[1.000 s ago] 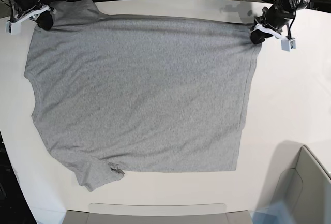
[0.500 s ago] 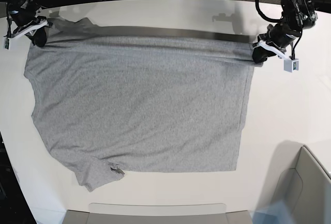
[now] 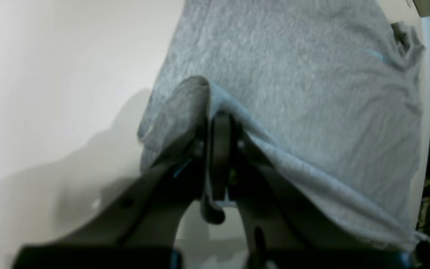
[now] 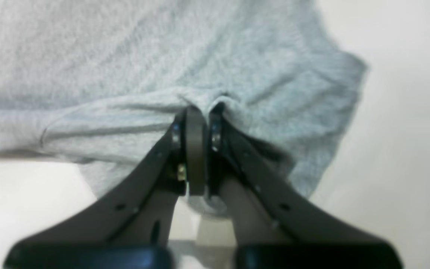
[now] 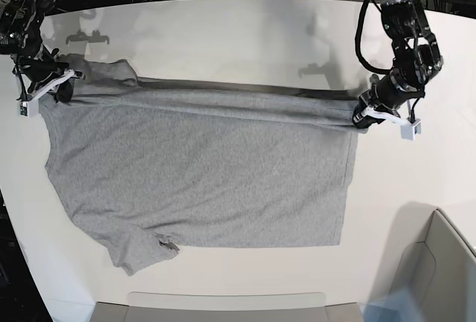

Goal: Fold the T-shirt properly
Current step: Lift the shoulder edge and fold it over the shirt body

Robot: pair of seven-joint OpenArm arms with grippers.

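T-shirt (image 5: pixel 201 166) far edge pinched — left claw (image 5: pixel 362 119), right claw (image 5: pixel 58 88)

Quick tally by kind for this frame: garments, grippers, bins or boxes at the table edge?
Garments: 1, the T-shirt
Grippers: 2, left gripper and right gripper, both pinching the T-shirt's far edge
Bins: 2, box and tray
Total: 5

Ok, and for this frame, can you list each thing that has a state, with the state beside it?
T-shirt: plain grey side up, mostly flat on the white table, far edge lifted and drawn toward the near side, held at two corners.
Left gripper: shut on the T-shirt's hem corner.
Right gripper: shut on the T-shirt's shoulder-side corner.
Near sleeve: flat on the table, rumpled at its edge.
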